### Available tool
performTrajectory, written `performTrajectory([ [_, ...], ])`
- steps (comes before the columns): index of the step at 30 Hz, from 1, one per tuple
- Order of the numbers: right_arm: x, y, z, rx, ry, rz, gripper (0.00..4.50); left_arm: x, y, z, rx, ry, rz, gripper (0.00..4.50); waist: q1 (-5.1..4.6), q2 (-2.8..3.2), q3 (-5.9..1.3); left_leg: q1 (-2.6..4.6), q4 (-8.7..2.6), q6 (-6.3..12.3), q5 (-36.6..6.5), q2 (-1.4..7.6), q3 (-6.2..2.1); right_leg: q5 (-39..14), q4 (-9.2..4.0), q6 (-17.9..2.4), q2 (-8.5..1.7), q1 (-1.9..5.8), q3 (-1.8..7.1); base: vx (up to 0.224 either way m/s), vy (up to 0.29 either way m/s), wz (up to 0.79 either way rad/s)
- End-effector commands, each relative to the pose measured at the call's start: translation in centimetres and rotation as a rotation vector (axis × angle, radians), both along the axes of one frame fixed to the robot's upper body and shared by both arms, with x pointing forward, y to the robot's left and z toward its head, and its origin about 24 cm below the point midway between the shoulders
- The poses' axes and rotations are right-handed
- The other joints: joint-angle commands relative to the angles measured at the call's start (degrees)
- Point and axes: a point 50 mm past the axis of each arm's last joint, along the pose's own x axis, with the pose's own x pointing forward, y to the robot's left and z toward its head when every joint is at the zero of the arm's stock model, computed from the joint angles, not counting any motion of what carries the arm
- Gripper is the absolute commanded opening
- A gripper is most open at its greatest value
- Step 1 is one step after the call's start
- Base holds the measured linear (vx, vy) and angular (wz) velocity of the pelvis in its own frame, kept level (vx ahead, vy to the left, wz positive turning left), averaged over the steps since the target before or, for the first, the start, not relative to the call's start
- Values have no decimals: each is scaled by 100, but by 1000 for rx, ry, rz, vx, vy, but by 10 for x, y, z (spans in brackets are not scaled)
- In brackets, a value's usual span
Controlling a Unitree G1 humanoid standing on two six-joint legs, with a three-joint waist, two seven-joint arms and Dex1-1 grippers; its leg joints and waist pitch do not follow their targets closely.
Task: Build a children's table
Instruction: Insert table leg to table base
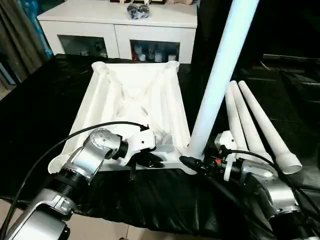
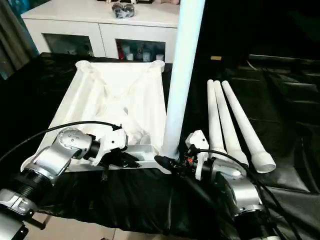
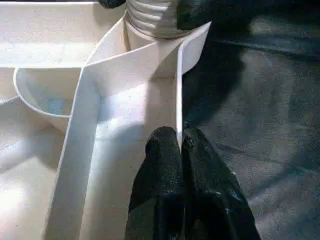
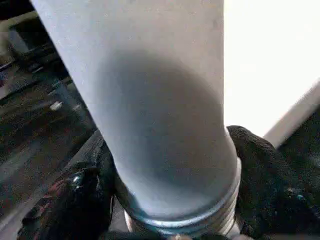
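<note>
1. The tabletop (image 1: 135, 107) lies ribbed side up on the black counter (image 1: 40, 115); one leg (image 1: 220, 75) stands in its near right corner socket; three legs (image 1: 260, 127) lie beside it.
2. The right claw (image 1: 192, 162) grips that leg's base; the left claw (image 3: 180, 150) pinches the tabletop's near rim.

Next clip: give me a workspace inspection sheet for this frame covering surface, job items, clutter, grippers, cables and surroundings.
Surface: black sheet covering the work area.
Job's things: tabletop lying ribbed underside up; one leg standing upright at its near right corner socket, threaded end down; three spare legs lying side by side to the right.
Clutter: nothing seen on the sheet.
Grippers: left gripper pinches the tabletop's near edge wall; right gripper clasps the upright leg near its base.
Cables: black cable looping over the left forearm; another runs along the right wrist.
Surroundings: white cabinet with glass doors behind, a dark bundle on top.
</note>
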Motion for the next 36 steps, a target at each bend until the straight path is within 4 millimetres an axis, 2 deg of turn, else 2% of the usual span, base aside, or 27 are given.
performTrajectory([
  [1,-6,-2,-34,-100,148,-123,285,-3,-21,0,-57,4,-16,0,22,22,-208,23,-469,30,-1871,371,-208,-2672,-560,-896,-630,181,347,0,0,0],
  [4,8,5,-40,-91,168,-319,285,0,-36,0,-104,-1,82,0,-56,16,-164,80,-463,-47,-2209,335,-237,-3399,-667,-632,-638,137,291,0,0,0],
  [5,8,6,-40,-90,168,-321,285,0,-36,0,-104,-1,83,0,-85,33,-174,61,-485,-80,-2301,340,-274,-3486,-680,-535,-641,166,261,0,0,0],
  [7,23,18,-41,-69,193,-474,285,0,-52,-3,-119,-4,160,0,-172,-50,-168,27,-508,-124,-2432,355,-312,-3506,-689,-460,-631,166,212,0,0,0],
  [9,28,24,-41,-50,209,-524,285,0,-60,-5,-123,-3,194,0,-214,-5,-166,158,-461,-134,-2746,319,-303,-3711,-769,-381,-643,77,176,0,0,0],
  [10,29,27,-41,-42,215,-532,284,0,-63,-5,-125,-5,201,0,-255,-52,-148,151,-468,-85,-2815,322,-304,-3677,-804,-366,-630,75,146,0,0,0],
  [12,32,35,-40,-26,224,-547,284,-1,-69,-5,-132,-4,218,0,-279,-7,-141,138,-491,-66,-2953,323,-320,-3701,-827,-270,-629,97,95,0,0,0],
  [14,33,41,-40,-17,229,-550,284,-2,-73,-5,-135,-5,219,0,-329,-71,-128,162,-471,-77,-3139,306,-326,-3921,-892,-122,-638,73,-1,0,0,0],
  [15,34,45,-40,-9,236,-564,284,-3,-75,-6,-137,-9,214,0,-364,-53,-113,245,-444,-106,-3343,307,-335,-4053,-955,-36,-656,25,-83,0,0,0],
  [16,34,47,-40,-7,239,-569,284,-3,-76,-6,-136,-11,211,0,-434,21,-95,309,-465,-162,-3718,336,-366,-3923,-988,26,-622,32,-216,0,0,0],
  [17,35,48,-41,-8,241,-581,284,-3,-76,-6,-135,-12,214,0,-490,49,-82,193,-618,-260,-4159,434,-462,-3470,-857,30,-591,188,-259,0,0,0],
  [18,36,48,-41,-11,241,-589,284,-3,-75,-6,-134,-13,217,0,-474,96,-76,96,-743,-324,-4428,505,-515,-3064,-671,-41,-563,299,-205,0,0,0],
  [19,38,47,-40,-23,240,-618,284,-2,-74,-6,-132,-15,221,0,-417,103,-101,14,-912,-420,-4699,585,-530,-2253,-369,-260,-549,376,-56,0,0,0],
  [20,39,47,-40,-19,236,-630,284,-2,-74,-6,-130,-17,226,0,-410,52,-79,25,-940,-465,-4803,557,-489,-2232,-375,-327,-535,312,-20,0,0,0],
  [21,41,46,-38,-9,224,-639,284,-2,-73,-6,-128,-18,231,0,-387,-47,-68,270,-698,-490,-4619,354,-394,-3317,-724,-273,-629,22,-14,0,0,0],
  [22,42,46,-38,-4,216,-641,284,-2,-73,-6,-127,-18,234,0,-451,-101,-16,539,-311,-306,-4056,166,-331,-4515,-1151,-10,-748,-218,-238,0,0,0],
  [23,43,46,-36,2,207,-645,319,-2,-72,-6,-127,-18,235,0,-525,13,10,428,-268,-228,-3751,186,-367,-4912,-1301,384,-716,19,-607,50,-13,-7],
  [24,44,45,-35,10,201,-645,319,-2,-72,-6,-126,-18,235,0,-586,28,-8,235,-447,-256,-3971,327,-438,-4450,-1115,460,-675,270,-700,28,56,-26],
  [25,45,45,-33,31,193,-643,340,-3,-71,-6,-126,-19,235,0,-323,240,-68,-378,-1134,-446,-5019,559,-426,-1710,333,-88,-370,861,-299,28,56,-26],
  [26,47,42,-28,59,167,-639,356,-3,-70,-7,-125,-20,232,0,-428,151,-84,-185,-1130,-460,-4999,525,-392,-835,101,-156,-319,629,-277,72,32,-6],
  [27,47,42,-28,62,163,-638,356,-3,-70,-7,-125,-20,231,0,-360,-89,-168,351,-836,-444,-4477,345,-414,-1199,-223,-363,-494,74,44,110,-73,10],
  [28,49,38,-22,65,123,-628,363,-3,-67,-6,-125,-22,227,0,-279,-94,-173,74,-551,-379,-3322,264,-391,-2695,-511,-673,-914,128,280,110,-73,10],
  [29,50,36,-20,60,99,-625,363,-3,-66,-6,-126,-24,223,0,-141,-212,-292,-111,-468,-81,-1858,299,-328,-2483,-499,-759,-949,247,379,73,-83,1],
  [30,51,34,-18,58,82,-623,373,-3,-65,-6,-126,-24,220,0,-80,-232,-299,-150,-460,61,-1300,325,-295,-2031,-450,-859,-901,241,377,0,0,0],
  [31,51,31,-15,65,62,-613,373,-3,-64,-6,-125,-26,213,0,-4,-241,-358,-139,-385,349,-324,307,-202,-785,-300,-1047,-796,255,338,0,0,0],
  [33,51,25,-9,61,19,-582,373,-3,-61,-6,-125,-29,195,0,42,-177,-359,-201,-374,746,223,318,-145,447,-172,-1292,-721,262,293,0,0,0],
  [36,47,16,-2,50,-40,-506,373,-4,-55,-6,-119,-25,165,0,58,-174,-379,-166,-346,922,56,355,-123,882,-116,-1435,-631,231,303,0,0,0],
])
